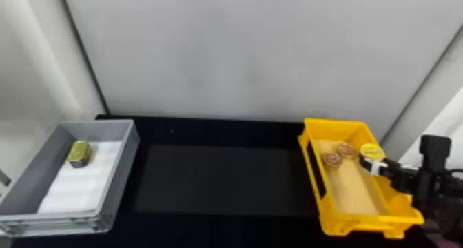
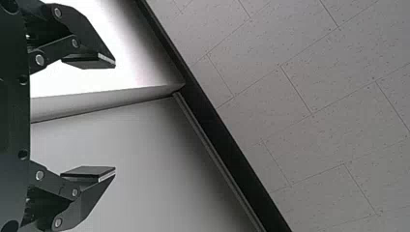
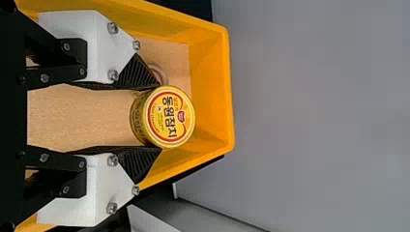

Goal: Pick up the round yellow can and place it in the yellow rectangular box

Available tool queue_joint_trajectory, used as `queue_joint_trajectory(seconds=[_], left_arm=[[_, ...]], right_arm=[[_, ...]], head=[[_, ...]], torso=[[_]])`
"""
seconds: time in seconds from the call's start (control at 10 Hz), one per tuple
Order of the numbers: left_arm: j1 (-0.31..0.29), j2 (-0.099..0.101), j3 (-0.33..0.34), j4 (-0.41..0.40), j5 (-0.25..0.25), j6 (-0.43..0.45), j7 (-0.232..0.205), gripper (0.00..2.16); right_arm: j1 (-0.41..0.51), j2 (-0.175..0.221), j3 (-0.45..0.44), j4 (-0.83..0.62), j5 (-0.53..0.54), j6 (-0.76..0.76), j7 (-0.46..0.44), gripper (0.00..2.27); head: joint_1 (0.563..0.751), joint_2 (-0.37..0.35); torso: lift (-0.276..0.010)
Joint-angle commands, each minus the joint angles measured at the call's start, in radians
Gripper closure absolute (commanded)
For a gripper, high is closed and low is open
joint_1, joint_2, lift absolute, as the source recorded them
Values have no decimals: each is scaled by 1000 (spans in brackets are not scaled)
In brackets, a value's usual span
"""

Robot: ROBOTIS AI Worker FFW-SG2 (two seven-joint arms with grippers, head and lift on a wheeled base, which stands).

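Yellow can [image 1: 372, 151]: held between the black fingertips of the right gripper [image 1: 369, 162], over the far right part of the yellow box [image 1: 370, 226]; its lid is turned upward. Whether its base is touching the box floor cannot be told.
Right gripper fingers: set apart by about the can's width, with one tip pressed to each side of it.
Yellow box floor: two brown-lidded cans [image 1: 333, 159] are seen there, close beside each other and to the left of the yellow can.
Left gripper [image 2: 115, 118]: seen in the left wrist view, its two fingers spread wide, with a gray wall [image 2: 145, 159] and a tiled ceiling [image 2: 309, 92] beyond.
Gray box [image 1: 122, 182]: placed at the left end of the black table [image 1: 220, 182], well apart from the yellow box. Its floor is partly covered by a white liner [image 1: 74, 192].
Gold-topped tin [image 1: 80, 152]: kept inside the gray box, toward its far end, near the left wall.
Backdrop: formed by a large gray panel [image 1: 241, 51] behind the table.
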Motion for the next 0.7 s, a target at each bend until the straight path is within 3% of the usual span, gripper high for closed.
queue_joint_trajectory(seconds=[0.0, 0.6], left_arm=[[-12, -3, -11, 2, -1, 0, 0, 450], [-25, -18, -31, 19, -1, -8, -2, 450]], right_arm=[[-10, -10, 19, 81, -28, -9, 3, 717], [-121, -50, 46, 358, -67, -49, 23, 717]], head=[[707, -61], [707, -61]], torso=[[0], [0]])
